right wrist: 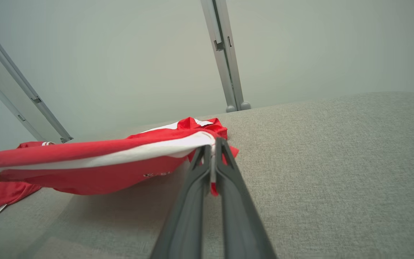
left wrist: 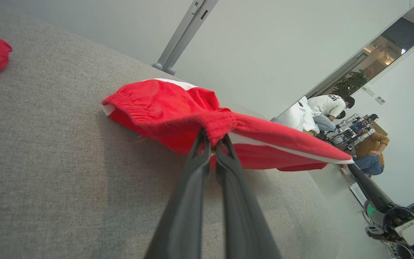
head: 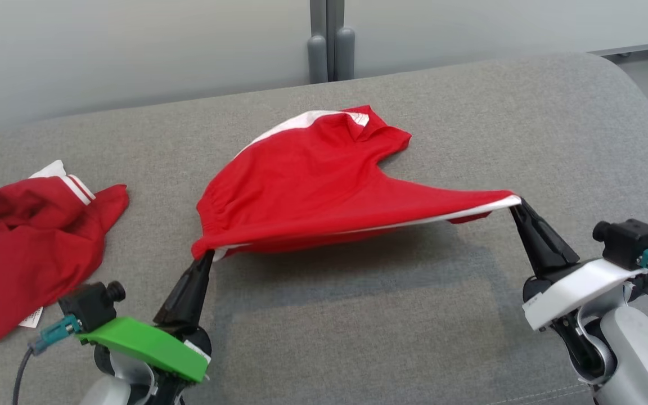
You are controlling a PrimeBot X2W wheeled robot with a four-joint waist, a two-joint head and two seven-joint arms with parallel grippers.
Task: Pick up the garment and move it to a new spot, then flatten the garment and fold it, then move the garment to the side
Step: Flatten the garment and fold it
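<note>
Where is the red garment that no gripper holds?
The loose garment lies crumpled at the head view's left edge on the grey surface, beside the left gripper.

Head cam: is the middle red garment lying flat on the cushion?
No, the red garment has its near edge taut in the air above the grey cushion, shadow beneath.

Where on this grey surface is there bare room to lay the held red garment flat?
Bare: the near stretch of grey surface between the left gripper and right gripper, and the far right beyond the held garment. Crowded: the left, where a second red garment lies crumpled.
</note>
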